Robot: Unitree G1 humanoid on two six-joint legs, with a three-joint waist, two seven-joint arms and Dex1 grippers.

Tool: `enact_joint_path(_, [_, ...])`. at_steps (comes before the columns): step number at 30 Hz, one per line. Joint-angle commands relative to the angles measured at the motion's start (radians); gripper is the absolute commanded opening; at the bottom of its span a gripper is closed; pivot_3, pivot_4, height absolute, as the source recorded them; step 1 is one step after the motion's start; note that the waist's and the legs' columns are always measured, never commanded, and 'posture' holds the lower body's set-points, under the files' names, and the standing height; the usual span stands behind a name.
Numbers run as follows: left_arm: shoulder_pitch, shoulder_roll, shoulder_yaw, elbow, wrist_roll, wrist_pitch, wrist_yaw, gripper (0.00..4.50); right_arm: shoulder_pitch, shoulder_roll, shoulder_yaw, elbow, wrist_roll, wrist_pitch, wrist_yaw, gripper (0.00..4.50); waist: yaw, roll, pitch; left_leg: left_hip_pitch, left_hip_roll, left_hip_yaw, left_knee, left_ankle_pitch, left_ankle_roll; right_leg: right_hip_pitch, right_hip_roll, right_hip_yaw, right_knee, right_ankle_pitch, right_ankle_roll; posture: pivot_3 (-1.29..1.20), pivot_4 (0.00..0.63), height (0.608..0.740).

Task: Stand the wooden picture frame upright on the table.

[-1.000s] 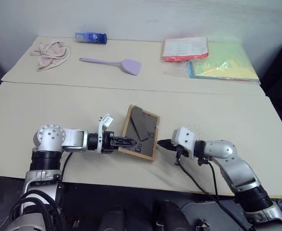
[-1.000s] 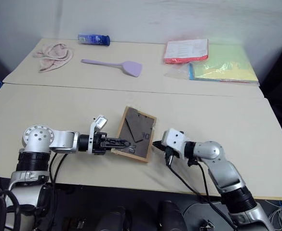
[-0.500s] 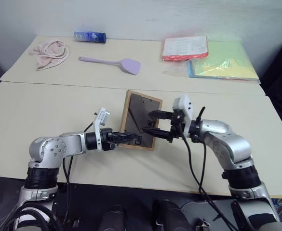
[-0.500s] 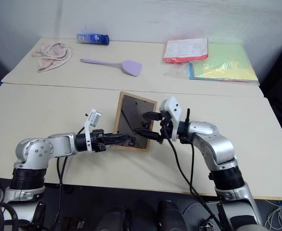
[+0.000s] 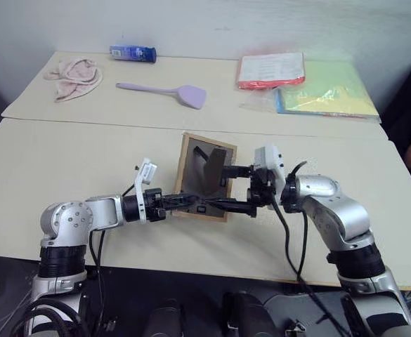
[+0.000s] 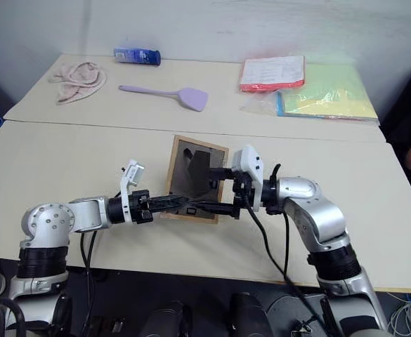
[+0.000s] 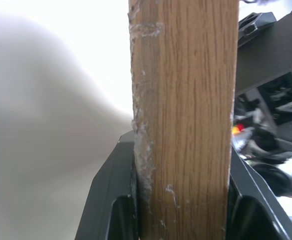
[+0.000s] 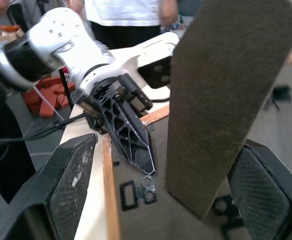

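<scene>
At picture centre, the wooden picture frame (image 5: 205,177) is tilted up off the beige surface (image 5: 64,161), back showing. The left tool (image 5: 191,200) pinches its lower edge; the right tool (image 5: 235,188) is spread around its fold-out stand (image 5: 215,165).

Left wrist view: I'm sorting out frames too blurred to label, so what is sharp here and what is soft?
Left wrist view: the wooden picture frame edge is sharp, grain readable, clamped in the left hand; the pale backdrop is a soft, washed-out blur. Right wrist view: the fold-out stand close up is slightly soft.
</scene>
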Motion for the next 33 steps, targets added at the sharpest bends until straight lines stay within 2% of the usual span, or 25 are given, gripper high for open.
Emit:
enact_joint_path(1, [-0.019,0.005,0.073,-0.031,-0.102,0.049,-0.013,1.28,0.01,-0.019,-0.014,0.025,-0.047,-0.164,0.048,3.91,-0.004,0.0,0.0,0.0,0.0,0.0,0.0,0.0,0.0,0.0,0.0,0.0,0.0,0.0,0.0,0.0,0.15,0.74])
enact_joint_path(4, [-0.034,0.004,0.122,0.023,-0.176,0.146,0.015,1.28,0.01,-0.023,-0.077,0.058,-0.054,-0.295,0.056,3.91,-0.005,0.0,0.0,0.0,0.0,0.0,0.0,0.0,0.0,0.0,0.0,0.0,0.0,0.0,0.0,0.0,0.15,0.74])
enact_joint_path(7, [-0.056,0.054,0.112,0.116,-0.246,0.221,0.046,1.28,0.01,-0.064,-0.162,0.086,-0.042,-0.406,0.079,3.91,-0.004,0.0,0.0,0.0,0.0,0.0,0.0,0.0,0.0,0.0,0.0,0.0,0.0,0.0,0.0,0.0,0.15,0.74])
enact_joint_path(11, [-0.082,0.163,0.002,0.235,-0.388,0.225,0.089,1.28,0.016,-0.107,-0.198,0.131,-0.069,-0.547,0.116,3.91,-0.006,-0.001,0.0,0.0,0.0,0.0,0.0,0.0,0.0,0.0,0.0,0.0,-0.001,0.0,0.0,0.0,0.15,0.74])
enact_joint_path(13, [-0.102,0.198,-0.049,0.291,-0.464,0.225,0.113,1.28,0.024,-0.119,-0.167,0.173,-0.127,-0.685,0.16,3.91,-0.007,-0.001,0.0,0.001,0.0,0.0,0.0,0.0,0.0,0.0,0.0,0.0,0.0,0.0,0.0,0.0,0.15,0.74])
enact_joint_path(16, [-0.142,0.257,-0.155,0.355,-0.569,0.225,0.147,1.28,-0.002,-0.104,-0.108,0.301,-0.304,-1.009,0.127,3.91,-0.013,-0.001,0.001,0.001,0.0,0.0,0.0,0.0,-0.001,0.001,0.0,0.0,0.0,0.0,0.0,0.0,0.15,0.74])
enact_joint_path(20, [-0.193,0.271,-0.215,0.425,-0.678,0.225,0.218,1.28,-0.069,-0.05,-0.067,0.495,-0.568,-1.37,-0.065,3.91,-0.024,0.0,0.001,0.002,0.0,0.0,0.0,0.001,-0.001,0.001,0.0,0.001,0.0,0.0,0.0,0.0,0.15,0.74])
enact_joint_path(22, [-0.22,0.272,-0.224,0.46,-0.737,0.221,0.251,1.28,-0.083,-0.026,-0.053,0.561,-0.681,-1.456,-0.17,3.91,-0.024,0.0,0.001,0.002,0.001,0.0,0.0,0.001,-0.002,0.0,0.0,0.001,0.0,0.0,0.0,0.0,0.15,0.74])
enact_joint_path(26, [-0.23,0.309,-0.283,0.458,-0.862,0.2,0.303,1.28,-0.11,0.022,-0.039,0.626,-0.8,-1.523,-0.344,3.91,-0.026,-0.001,0.001,0.002,0.001,0.0,0.0,0.001,-0.002,0.0,0.0,0.001,0.001,0.0,0.0,0.0,0.15,0.74])
enact_joint_path(29, [-0.231,0.328,-0.304,0.45,-0.893,0.191,0.295,1.28,-0.108,0.015,-0.035,0.655,-0.892,-1.567,-0.459,3.3,-0.024,-0.001,0.001,0.002,0.001,0.0,0.0,0.001,-0.002,0.0,0.0,0.001,0.001,0.0,0.0,0.0,0.15,0.74])
enact_joint_path(33, [-0.221,0.346,-0.309,0.411,-0.893,0.179,0.276,1.28,-0.114,-0.006,-0.028,0.687,-0.933,-1.57,-0.567,1.88,-0.022,-0.001,0.001,0.002,0.0,0.0,0.001,0.002,-0.002,0.001,0.0,0.001,0.001,0.0,0.0,0.0,0.15,0.74])
